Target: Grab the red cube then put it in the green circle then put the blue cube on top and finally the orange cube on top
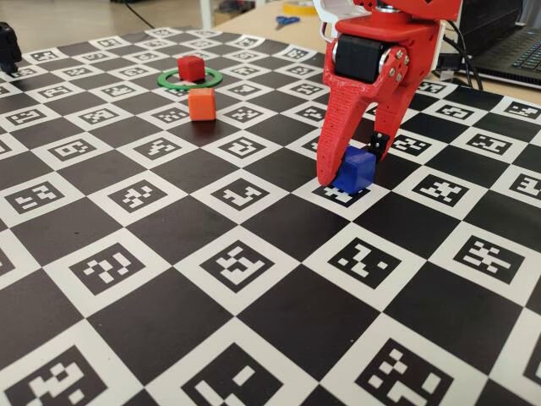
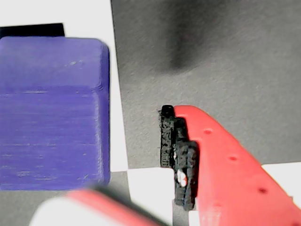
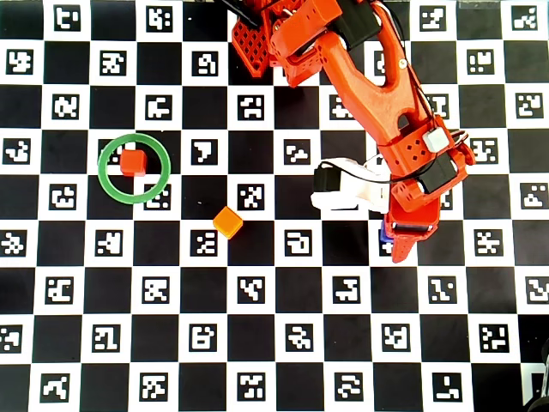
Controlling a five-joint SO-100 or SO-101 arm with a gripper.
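The red cube [image 1: 191, 68] [image 3: 131, 160] sits inside the green circle [image 1: 188, 88] [image 3: 103, 172], toward its far edge in the fixed view. Just outside the ring stands the orange cube [image 1: 202, 104] [image 3: 227, 222]. The blue cube [image 1: 352, 169] [image 2: 51, 113] rests on the mat between the jaws of my red gripper [image 1: 351, 165] [image 3: 401, 239], which is open. In the wrist view a gap separates the cube from the black finger pad [image 2: 178, 150]. From overhead only a sliver of the blue cube [image 3: 385, 232] shows beside the gripper.
The checkered marker mat [image 1: 237, 262] covers the table. Blue scissors [image 1: 286, 21] and a laptop [image 1: 516, 51] lie beyond its far edge. A black object [image 1: 8, 46] stands at the far left. The arm's base [image 3: 292, 34] is at the top of the overhead view.
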